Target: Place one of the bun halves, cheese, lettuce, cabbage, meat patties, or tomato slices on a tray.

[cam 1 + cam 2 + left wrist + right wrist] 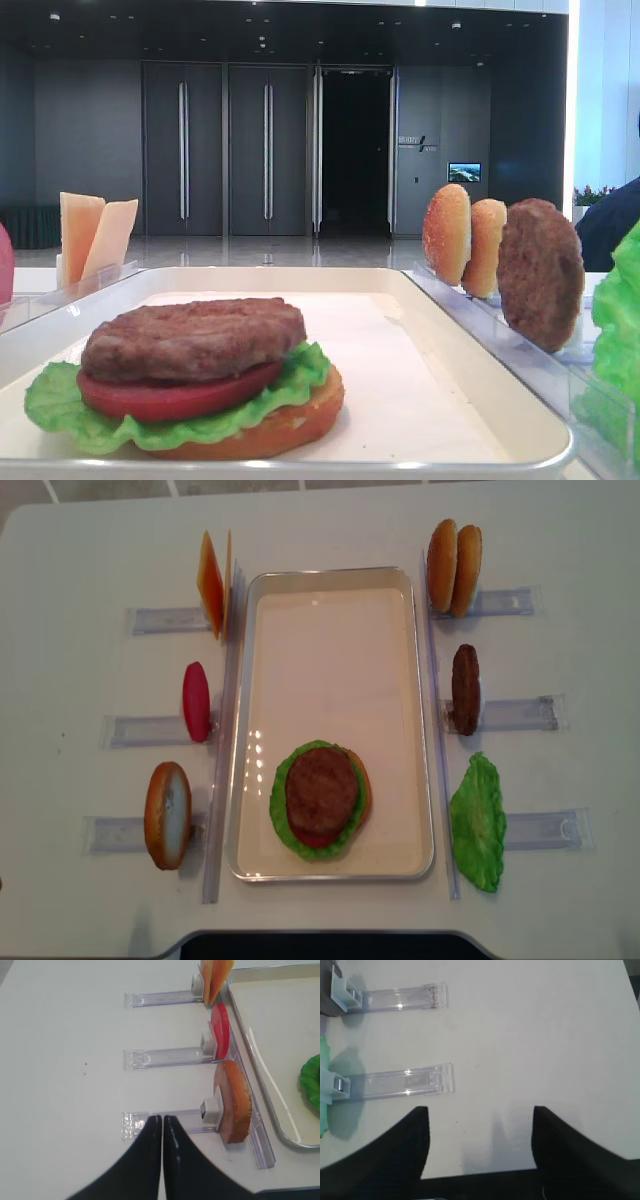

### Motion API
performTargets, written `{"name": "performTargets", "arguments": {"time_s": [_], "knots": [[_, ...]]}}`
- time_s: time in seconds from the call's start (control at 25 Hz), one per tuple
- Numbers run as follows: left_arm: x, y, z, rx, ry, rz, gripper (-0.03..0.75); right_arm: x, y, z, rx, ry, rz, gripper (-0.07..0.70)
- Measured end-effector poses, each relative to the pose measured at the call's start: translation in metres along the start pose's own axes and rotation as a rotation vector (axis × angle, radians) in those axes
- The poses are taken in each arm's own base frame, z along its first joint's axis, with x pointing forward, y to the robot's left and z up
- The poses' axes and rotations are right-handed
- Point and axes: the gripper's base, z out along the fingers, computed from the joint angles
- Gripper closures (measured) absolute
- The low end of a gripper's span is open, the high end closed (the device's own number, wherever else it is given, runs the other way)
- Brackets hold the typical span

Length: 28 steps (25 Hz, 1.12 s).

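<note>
On the cream tray [330,573] sits a stack: bun half [290,425], lettuce [60,410], tomato slice [170,398] and meat patty [322,788] on top. Left racks hold cheese [211,583], a tomato slice [196,701] and a bun half [168,814]. Right racks hold two bun halves [454,566], a patty [465,688] and lettuce [478,822]. My left gripper [162,1119] is shut and empty short of the rack of the bun half [234,1102]. My right gripper [479,1108] is open over bare table.
Clear plastic racks [405,1082] lie on the white table on both sides of the tray, ends pointing outward. A green leaf edge [324,1085] shows at the left of the right wrist view. The tray rim [260,1095] runs beside the left racks.
</note>
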Motion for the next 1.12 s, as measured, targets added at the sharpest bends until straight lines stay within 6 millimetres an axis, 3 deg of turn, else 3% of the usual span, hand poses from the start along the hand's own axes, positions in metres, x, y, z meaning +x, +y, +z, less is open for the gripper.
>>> {"name": "performTargets", "arguments": {"time_s": [0.36,0.64,1.12], "knots": [[0.0,0.0,0.0,0.0,0.0,-0.001,0.715,0.014,0.001,-0.003,-0.01,-0.158,-0.034,0.178],[0.0,0.0,0.0,0.0,0.0,-0.001,0.715,0.031,0.001,-0.017,-0.055,-0.319,-0.096,0.178],[0.0,0.0,0.0,0.0,0.0,-0.001,0.715,0.034,0.003,-0.016,-0.086,-0.329,-0.094,0.178]]}}
